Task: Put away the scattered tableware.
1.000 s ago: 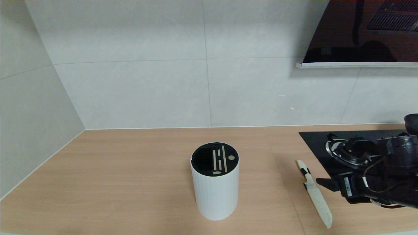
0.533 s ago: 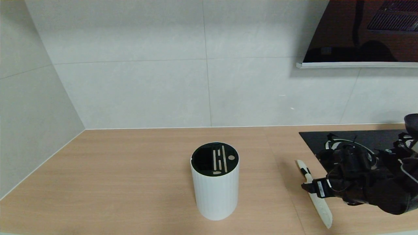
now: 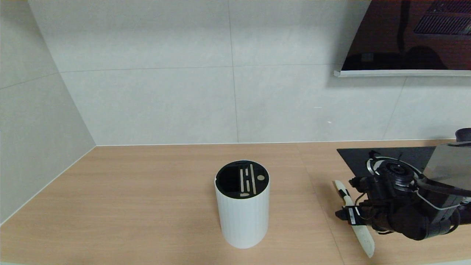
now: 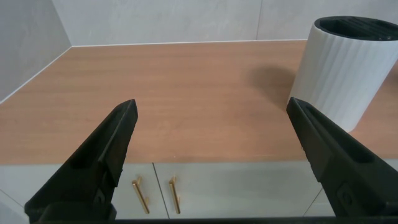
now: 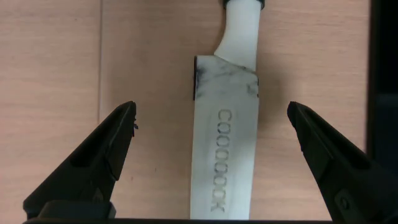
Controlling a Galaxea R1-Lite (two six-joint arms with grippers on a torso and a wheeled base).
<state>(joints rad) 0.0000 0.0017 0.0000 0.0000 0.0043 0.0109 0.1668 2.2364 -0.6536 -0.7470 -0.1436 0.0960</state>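
Step in hand: pre-grasp over knife (image 5: 224,149).
Right fingers (image 5: 93,162) spread wide, gripping nothing.
Knife flat on bench (image 3: 147,191): blade in gap between these fingers, white handle beyond fingertips.
Slotted white holder (image 3: 243,209) well apart from them, toward robot's left.
Left fingers (image 4: 99,162) also wide open, empty; holder near, ahead of them.
Next move, likely: descend, close across blade or handle. Thin flat blade leaves little to pinch. Then lift and line up with a slot.

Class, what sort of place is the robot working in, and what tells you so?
Most likely a home kitchen: a gas hob set into a wooden countertop, an extractor hood above it, and a white knife block standing near a knife.
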